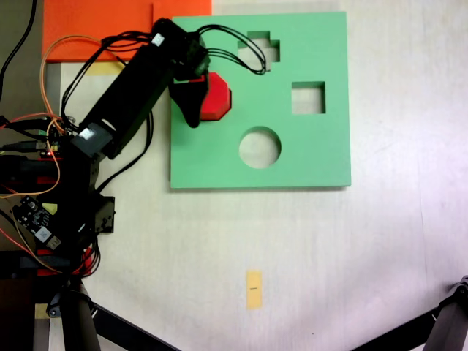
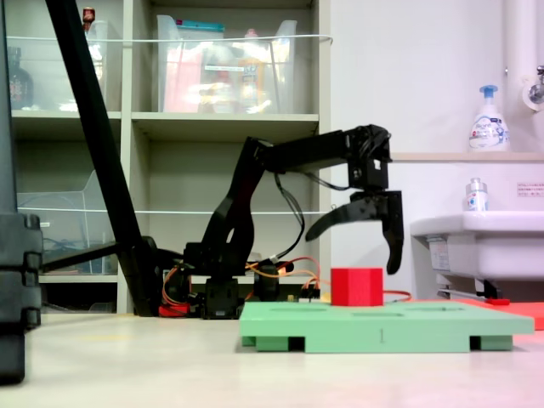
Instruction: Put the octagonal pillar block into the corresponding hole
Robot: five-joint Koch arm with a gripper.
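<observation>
In the first exterior view the end effector point(image 1: 196, 99) partly covers the red foam block point(image 1: 217, 96) at the left of the green foam board point(image 1: 307, 161), near cross, square and round cutouts point(image 1: 259, 147). The second exterior view shows the end effector point(image 2: 361, 240) spread wide, holding nothing, above the block point(image 2: 357, 286) standing up from the board point(image 2: 382, 327).

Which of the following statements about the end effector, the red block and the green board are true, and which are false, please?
1. The end effector is open above the red block. True.
2. The red block lies on the floor beside the green board. False: it stands on the board.
3. The round cutout is empty. True.
4. The green board has only one cutout. False: round, square and cross-shaped cutouts show.
5. The end effector grips the block. False: its fingers are spread, apart from it.
</observation>
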